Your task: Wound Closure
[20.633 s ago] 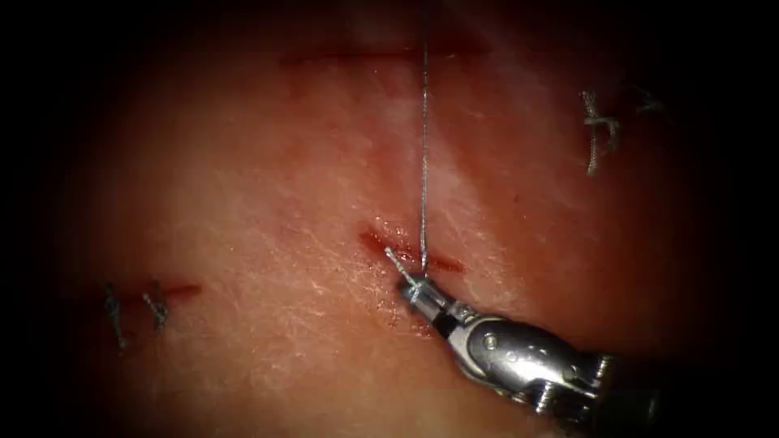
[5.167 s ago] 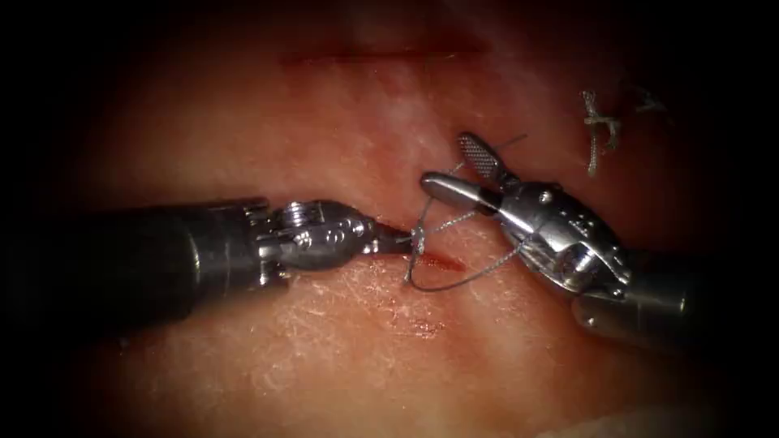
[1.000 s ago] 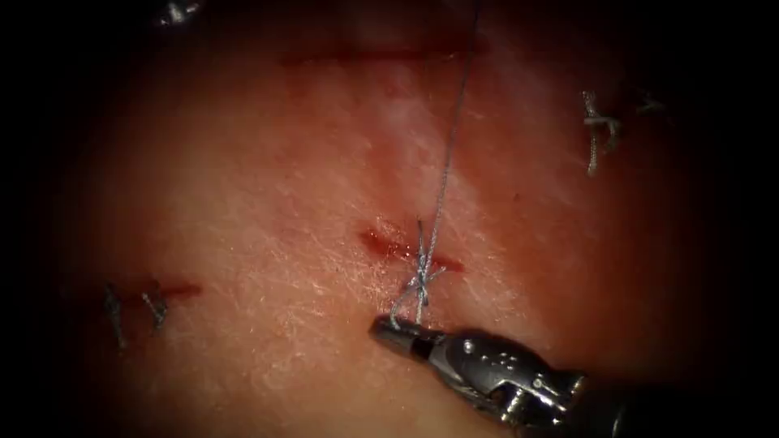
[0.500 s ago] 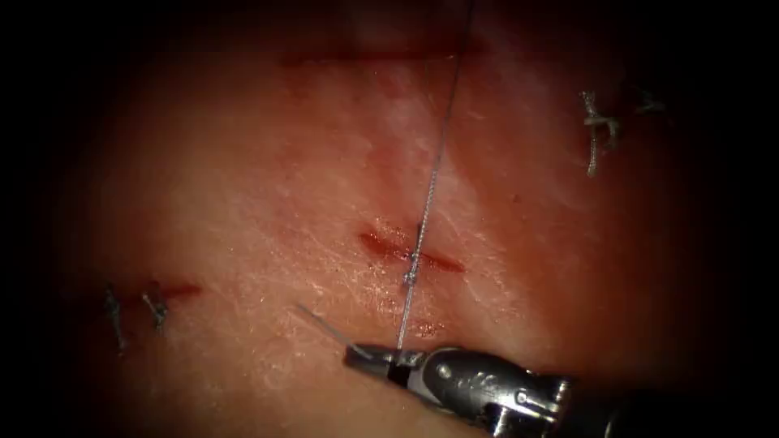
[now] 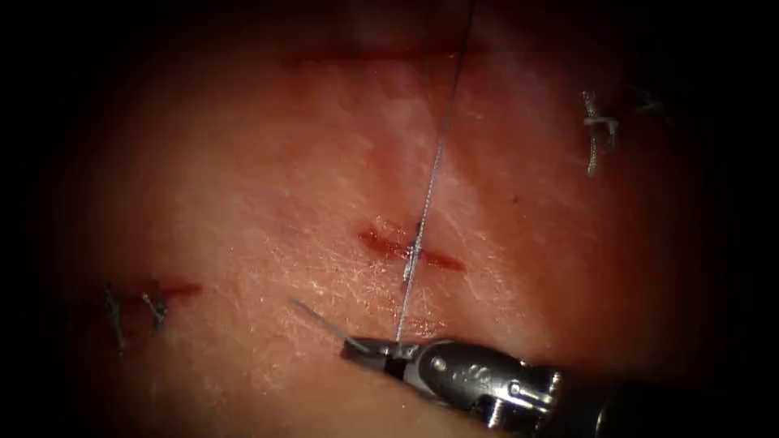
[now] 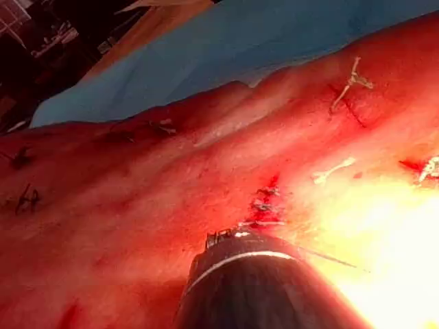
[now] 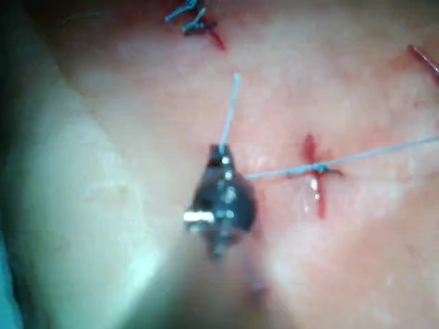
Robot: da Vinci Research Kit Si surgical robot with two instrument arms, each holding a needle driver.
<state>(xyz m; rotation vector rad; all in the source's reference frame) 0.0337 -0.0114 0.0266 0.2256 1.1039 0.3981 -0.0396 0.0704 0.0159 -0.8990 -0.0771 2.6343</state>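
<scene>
As a second ago, the loops at the cut [image 5: 410,250] are drawn into a snug knot [image 5: 412,258], and we see our right claw [image 5: 369,351] pinching the taut thread [image 5: 434,166] below it, trimming apparently left.

Dim, vignetted edges; wrist-view glare

One tool [image 5: 365,354], one taut thread [image 5: 430,182], three cuts [image 5: 410,250], and perhaps two finished stitch sites [image 5: 599,130].
</scene>
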